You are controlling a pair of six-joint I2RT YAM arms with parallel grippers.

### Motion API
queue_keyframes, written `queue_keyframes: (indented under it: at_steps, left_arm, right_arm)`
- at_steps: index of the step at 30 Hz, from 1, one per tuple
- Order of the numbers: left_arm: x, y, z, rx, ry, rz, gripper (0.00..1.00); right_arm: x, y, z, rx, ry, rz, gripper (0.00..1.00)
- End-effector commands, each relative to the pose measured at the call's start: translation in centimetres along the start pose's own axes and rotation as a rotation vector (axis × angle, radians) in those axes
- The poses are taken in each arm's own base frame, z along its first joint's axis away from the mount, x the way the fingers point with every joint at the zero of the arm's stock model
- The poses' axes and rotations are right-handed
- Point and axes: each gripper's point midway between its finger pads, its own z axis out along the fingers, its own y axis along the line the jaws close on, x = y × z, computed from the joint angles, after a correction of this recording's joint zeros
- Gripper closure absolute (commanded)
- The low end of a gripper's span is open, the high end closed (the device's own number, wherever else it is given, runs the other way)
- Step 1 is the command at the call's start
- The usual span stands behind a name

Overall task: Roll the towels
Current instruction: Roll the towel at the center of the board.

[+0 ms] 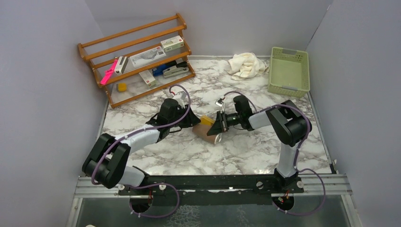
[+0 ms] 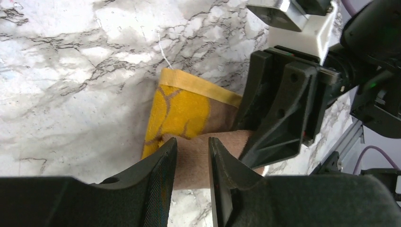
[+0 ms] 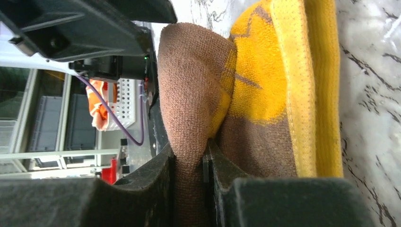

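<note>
Right up against the right wrist lens, black fingers (image 3: 137, 194) of the right gripper (image 3: 189, 153) clenched on a raised brown fold of the mustard-yellow towel (image 3: 265, 90), cloth squeezed thin between the pads. Beyond that fold, bright yellow terry with brown lines and a plain yellow hem band, lying flat on the marble table (image 3: 369, 94). From the left wrist, towel partly rolled, brown side outward on the roll, yellow face and hem spread flat past it, a loose white thread (image 2: 163, 49) trailing off one corner. Down at the roll, left gripper (image 2: 192, 144) with jaws only narrowly parted and brown cloth showing in the gap; cannot tell whether gripping or merely resting against it. Close on the roll's far side, black body of the right gripper. From above, towel near the middle of the table, between the two grippers. Well apart, by the back wall, cream towel (image 1: 246, 66) in a crumpled heap, not rolled. Just beside it to the right, pale green basket (image 1: 289, 49) in the far right corner. In the far left corner, wooden rack (image 1: 137, 61) with small boxes (image 1: 171, 43), a pink item (image 1: 108, 75) and a yellow item (image 1: 122, 87) on its shelves.
</note>
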Motion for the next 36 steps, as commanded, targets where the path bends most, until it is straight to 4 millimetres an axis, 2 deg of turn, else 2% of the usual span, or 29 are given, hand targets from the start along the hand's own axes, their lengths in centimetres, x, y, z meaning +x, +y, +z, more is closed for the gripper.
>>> queue_keyframes:
  at_steps: [1, 4, 8, 14, 17, 20, 24, 27, 32, 34, 36]
  left_arm:
    - [-1.3, -0.6, 1.7, 0.014, -0.032, 0.008, 0.68]
    - [-0.7, -0.4, 2.2, 0.022, -0.021, -0.012, 0.69]
    - [-1.0, -1.3, 1.6, 0.047, -0.044, -0.024, 0.69]
    - [-3.6, -4.1, -1.3, 0.097, -0.171, -0.009, 0.69]
    - [-3.7, -5.2, -2.6, 0.138, -0.198, -0.008, 0.68]
    - [-1.9, -5.9, -2.7, 0.198, -0.153, -0.025, 0.82]
    - [1.3, -5.4, -1.8, 0.218, -0.086, -0.05, 0.93]
    - [3.0, -4.6, -0.5, 0.213, -0.047, -0.07, 0.95]
    - [4.8, -3.8, 2.1, 0.205, 0.0, -0.075, 0.98]
    - [5.5, -3.0, 3.3, 0.187, 0.022, -0.073, 0.99]
    - [6.0, -2.7, 4.2, 0.178, 0.041, -0.063, 1.0]
  right_arm:
    - [-0.7, 1.2, -0.3, -0.085, -0.026, 0.007, 0.79]
    - [-0.5, 0.7, -0.4, -0.064, -0.036, 0.024, 0.78]
    - [-0.2, -0.1, -0.3, -0.033, -0.041, 0.052, 0.78]
    - [0.3, -1.2, -0.3, -0.012, -0.044, 0.084, 0.78]
    - [0.5, -1.6, -0.3, -0.003, -0.05, 0.1, 0.78]
    - [0.6, -2.0, -0.3, 0.005, -0.056, 0.122, 0.78]
    - [0.6, -2.4, -0.3, 0.022, -0.067, 0.144, 0.78]
    - [0.7, -2.7, -0.3, 0.032, -0.072, 0.156, 0.78]
    - [0.6, -3.1, -0.4, 0.068, -0.081, 0.157, 0.76]
    - [0.5, -3.4, -0.5, 0.098, -0.079, 0.146, 0.69]
    - [0.3, -3.7, -0.7, 0.138, -0.073, 0.116, 0.56]
